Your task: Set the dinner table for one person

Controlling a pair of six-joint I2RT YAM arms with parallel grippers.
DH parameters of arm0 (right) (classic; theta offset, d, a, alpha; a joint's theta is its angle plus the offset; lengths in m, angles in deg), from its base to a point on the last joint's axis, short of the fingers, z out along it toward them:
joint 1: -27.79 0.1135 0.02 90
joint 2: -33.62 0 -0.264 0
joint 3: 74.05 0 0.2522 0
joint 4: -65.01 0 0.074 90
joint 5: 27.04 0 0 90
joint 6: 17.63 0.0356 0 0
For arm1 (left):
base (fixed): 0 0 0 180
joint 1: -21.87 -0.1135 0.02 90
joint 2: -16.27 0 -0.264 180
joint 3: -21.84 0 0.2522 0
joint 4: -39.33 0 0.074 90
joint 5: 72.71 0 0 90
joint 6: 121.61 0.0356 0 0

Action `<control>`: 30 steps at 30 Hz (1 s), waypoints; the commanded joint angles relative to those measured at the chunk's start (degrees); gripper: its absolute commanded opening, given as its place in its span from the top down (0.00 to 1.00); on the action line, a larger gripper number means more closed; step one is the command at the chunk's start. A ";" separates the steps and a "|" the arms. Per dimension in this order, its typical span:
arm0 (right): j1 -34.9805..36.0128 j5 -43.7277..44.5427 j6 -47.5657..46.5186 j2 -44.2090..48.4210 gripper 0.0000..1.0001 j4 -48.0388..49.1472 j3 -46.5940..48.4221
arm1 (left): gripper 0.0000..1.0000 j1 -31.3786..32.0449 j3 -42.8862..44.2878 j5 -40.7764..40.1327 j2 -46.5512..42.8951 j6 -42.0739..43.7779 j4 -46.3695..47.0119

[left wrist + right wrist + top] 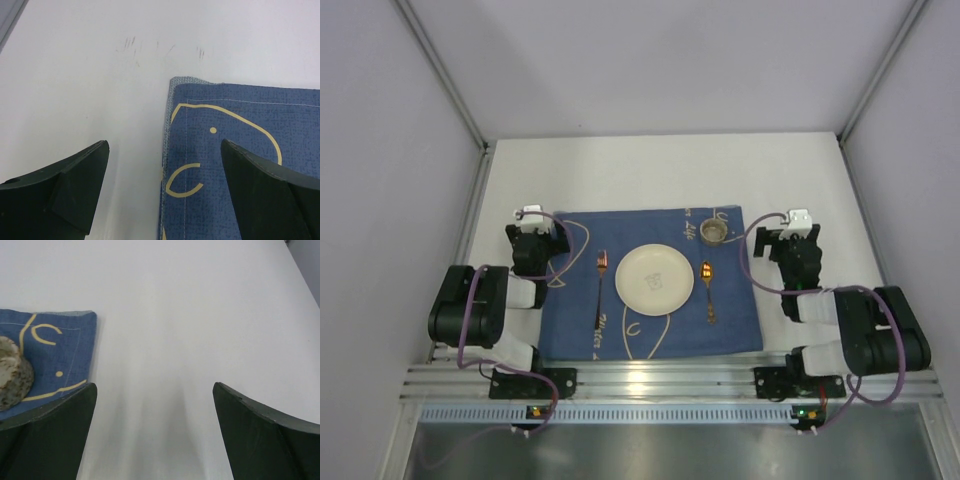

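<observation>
White and matte, the dinner table (650, 170) fills the floor of a pale-walled enclosure, and a blue printed placemat (740, 320) is laid on its near half, between the two arms. A cream plate (654, 277) is seated at the mat's middle, with a fork (601, 290) at its 9 o'clock, a spoon (708, 290) at its 3 o'clock and a small mottled cup (714, 231) at its 1 o'clock, close to the mat's far right corner. The left gripper (164, 145) is held above the mat's far left corner, at the plate's 10 o'clock, jaws spread wide with nothing between them. The right gripper (154, 386) is held over bare table just beside the cup's corner, at 2 o'clock, equally wide and empty. The setting is judged complete or nearly so, and only a clean retreat appears to be called for. It is best done with the jaws apart and lifted before being drawn back, so that the cloth's edge is not snagged by the left fingers and the cup is not brushed by the right.
</observation>
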 commanded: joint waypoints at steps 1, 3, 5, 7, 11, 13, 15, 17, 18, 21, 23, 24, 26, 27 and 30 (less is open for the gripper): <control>-4.67 -6.38 2.35 -5.43 0.00 20.07 -1.80 | 0.01 -0.35 -0.48 0.70 0.18 0.19 4.86; -5.21 -8.74 1.49 -5.86 0.00 19.08 -0.65 | 0.01 -0.35 -0.48 0.61 0.18 0.19 4.86; -5.03 -12.08 0.34 -5.69 0.00 16.66 0.66 | 0.02 -0.35 -0.48 0.70 0.18 0.19 4.86; -5.03 -11.93 0.16 -6.13 0.00 17.60 0.58 | 0.02 -0.35 -0.48 0.70 0.26 0.19 4.86; -5.12 -11.32 0.51 -6.13 0.00 16.03 1.28 | 0.01 -0.35 -0.48 0.70 0.18 0.19 4.86; -5.12 -11.31 0.51 -6.13 0.00 16.20 1.28 | 0.02 -0.35 -0.48 0.70 0.18 0.19 4.86; -5.12 -11.31 0.51 -6.13 0.00 16.20 1.28 | 0.02 -0.35 -0.57 0.61 0.18 0.19 4.86; -5.12 -11.31 0.52 -6.13 0.00 16.20 1.28 | 0.01 -0.35 -0.48 0.70 0.18 0.19 4.86; -5.12 -11.31 0.51 -6.22 0.00 16.20 1.28 | 0.01 -0.35 -0.48 0.70 0.26 0.19 4.86; -5.12 -11.31 0.51 -6.13 0.00 16.20 1.28 | 0.02 -0.35 -0.48 0.70 0.18 0.19 4.86; -5.21 -11.31 0.51 -6.22 0.00 16.20 1.28 | 0.02 -0.35 -0.48 0.78 0.18 0.19 4.86; -5.12 -11.31 0.51 -6.22 0.01 16.20 1.28 | 0.01 -0.35 -0.48 0.70 0.18 0.19 4.86; -5.12 -11.40 0.51 -6.13 0.00 16.11 1.28 | 0.02 -0.35 -0.48 0.70 0.18 0.19 4.86; -5.12 -11.49 0.51 -6.22 0.00 16.03 1.37 | 0.02 -0.35 -0.48 0.78 0.18 0.19 4.86; -7.21 -11.84 2.35 -6.48 0.00 14.11 2.50 | 0.02 -0.35 -0.48 0.70 0.18 0.19 4.86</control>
